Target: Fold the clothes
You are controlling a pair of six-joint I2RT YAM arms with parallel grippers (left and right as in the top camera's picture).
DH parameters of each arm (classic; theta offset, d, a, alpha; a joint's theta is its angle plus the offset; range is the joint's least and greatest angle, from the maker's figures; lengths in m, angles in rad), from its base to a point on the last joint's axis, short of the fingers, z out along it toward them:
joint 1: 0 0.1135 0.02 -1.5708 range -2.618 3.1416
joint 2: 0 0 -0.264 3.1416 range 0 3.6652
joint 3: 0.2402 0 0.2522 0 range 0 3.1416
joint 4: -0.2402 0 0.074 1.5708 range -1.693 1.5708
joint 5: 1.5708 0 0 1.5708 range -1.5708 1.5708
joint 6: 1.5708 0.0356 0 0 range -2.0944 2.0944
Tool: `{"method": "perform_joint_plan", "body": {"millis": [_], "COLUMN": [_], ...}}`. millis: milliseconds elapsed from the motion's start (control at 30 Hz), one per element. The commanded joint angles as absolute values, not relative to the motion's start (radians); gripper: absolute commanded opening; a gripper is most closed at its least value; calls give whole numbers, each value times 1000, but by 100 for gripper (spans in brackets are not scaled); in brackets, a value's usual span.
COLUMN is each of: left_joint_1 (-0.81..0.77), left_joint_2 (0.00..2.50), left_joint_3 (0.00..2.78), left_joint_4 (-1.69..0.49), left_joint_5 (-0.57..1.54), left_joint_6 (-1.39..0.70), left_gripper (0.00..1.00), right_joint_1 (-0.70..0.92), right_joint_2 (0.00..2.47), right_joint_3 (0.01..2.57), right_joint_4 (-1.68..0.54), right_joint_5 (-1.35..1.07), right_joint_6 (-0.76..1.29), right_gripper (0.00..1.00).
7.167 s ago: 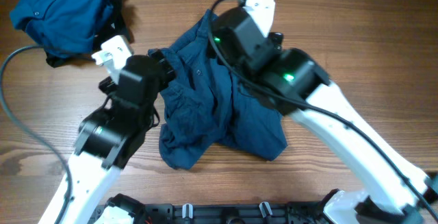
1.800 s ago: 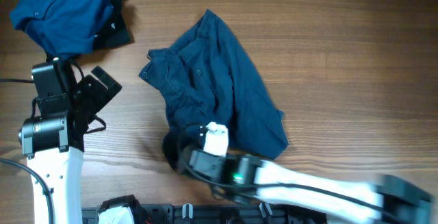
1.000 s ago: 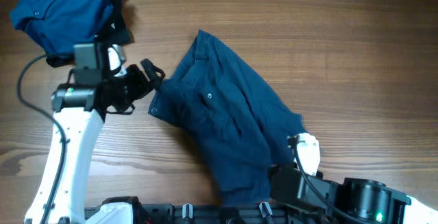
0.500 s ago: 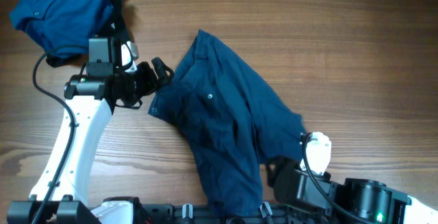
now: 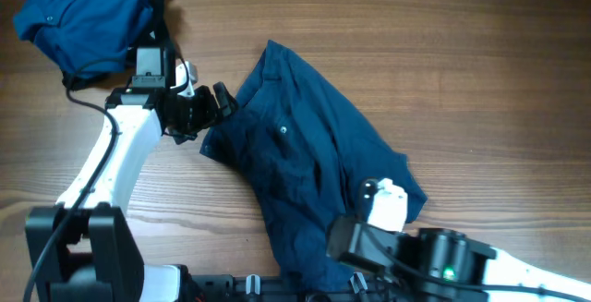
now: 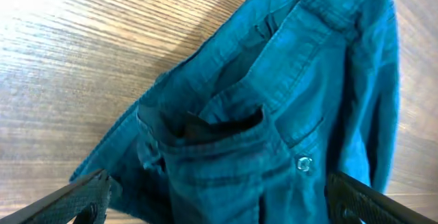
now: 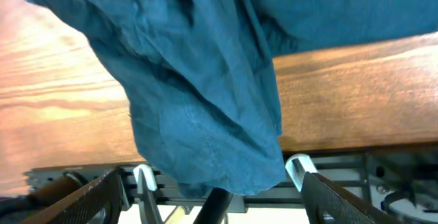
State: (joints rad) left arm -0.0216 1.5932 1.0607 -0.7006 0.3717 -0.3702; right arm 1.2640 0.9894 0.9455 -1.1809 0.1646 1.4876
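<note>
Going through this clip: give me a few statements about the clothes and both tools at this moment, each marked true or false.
1. The left tool stands open at the navy garment's left edge. True.
2. The right tool is shut on the navy garment. False: its fingers stand wide apart.
3. A second blue garment sits bunched at the table's far left corner. True.
4. The navy garment is folded into a neat rectangle. False: it lies unfolded and creased, running diagonally across the table.
</note>
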Motion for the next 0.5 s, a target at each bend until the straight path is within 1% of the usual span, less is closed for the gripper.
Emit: {"method": "perform_joint_plan", "body": {"millis": [0,267,400,467], "left_joint_1": [-28,-29,-29,-29], "left_joint_2": [1604,1608,1633,1673], "left_joint_3": [1074,1074,1074,1074], "left_joint_4": [-663,-546,-533,-536], "left_joint_5": [377,377,377,378], "left_joint_6": [-266,-160,-158,-113], "left_gripper": [100,99,98,98], "right_joint_1": [1262,1262,1262,1262], "right_joint_2": [1065,1119,1115,1112], "right_joint_3": [940,940,940,940], "right_joint_4": [-1164,-1087,-1089,-1090], "right_joint_5": [95,36,32,32], "right_joint_6": [1483,1413,1413,1413], "right_gripper": [84,84,84,84]}}
